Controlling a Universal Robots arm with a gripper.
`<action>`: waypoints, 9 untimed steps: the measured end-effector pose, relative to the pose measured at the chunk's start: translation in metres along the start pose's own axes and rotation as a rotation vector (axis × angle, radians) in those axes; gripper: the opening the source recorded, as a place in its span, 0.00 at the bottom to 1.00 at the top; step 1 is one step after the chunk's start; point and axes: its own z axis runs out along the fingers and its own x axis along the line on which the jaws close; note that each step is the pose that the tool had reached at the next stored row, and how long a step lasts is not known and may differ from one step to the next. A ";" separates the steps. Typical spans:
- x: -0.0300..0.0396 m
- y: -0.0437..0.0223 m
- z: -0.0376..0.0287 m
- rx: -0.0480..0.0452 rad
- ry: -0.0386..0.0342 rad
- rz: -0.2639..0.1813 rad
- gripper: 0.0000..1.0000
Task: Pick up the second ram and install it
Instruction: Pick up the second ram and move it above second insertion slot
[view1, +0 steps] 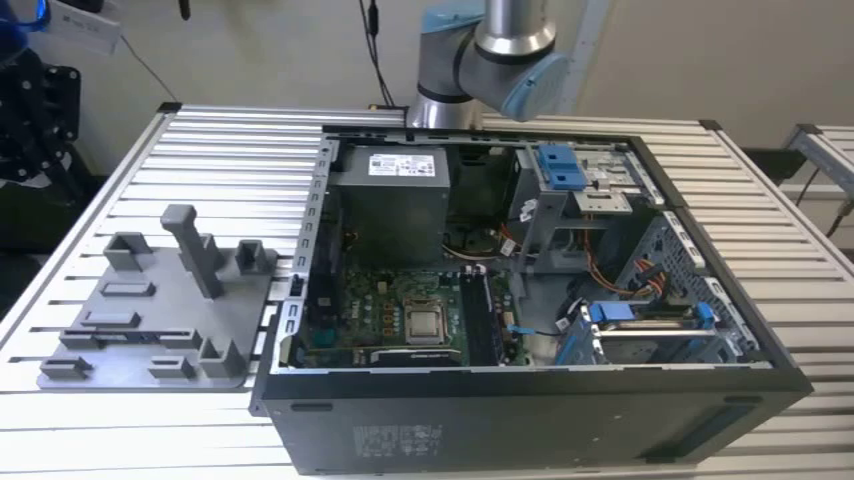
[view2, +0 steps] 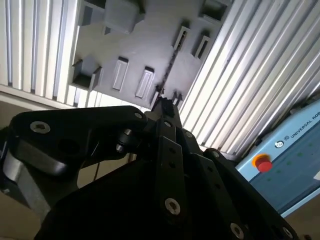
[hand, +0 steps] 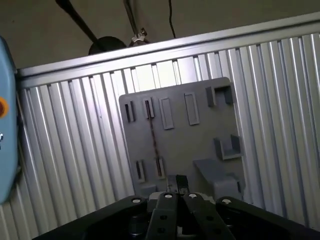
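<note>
A ribbed metal surface (view1: 801, 330) carries an open computer case (view1: 534, 420), which lies on its side and takes up the middle and the exterior view's right. The robot arm (view1: 487, 60) rises from beyond the surface's far edge. A flat grey holder tray (view1: 160, 305) sits near the surface's edge at the exterior view's left, beside the case.

In both wrist views the hand (hand: 176, 183) hangs well above that tray and carries nothing. It is together. The second ram (hand: 153, 137) stands on its thin edge as a dark line between two slotted posts, close to one edge of the tray. The matching slot pair beside it, nearer that edge, looks empty.

The step in hand appears to be the approach for the pick. It likely goes best if the hand lines up along the stick, centres over its middle, closes on the two flat faces and avoids the posts.
</note>
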 end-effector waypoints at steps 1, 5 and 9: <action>0.0000 0.0001 0.0001 -0.0034 0.0008 -0.013 0.11; 0.0001 0.0000 0.0000 -0.0069 0.0046 -0.079 0.11; 0.0002 0.0002 0.0000 -0.0075 0.0078 -0.124 0.11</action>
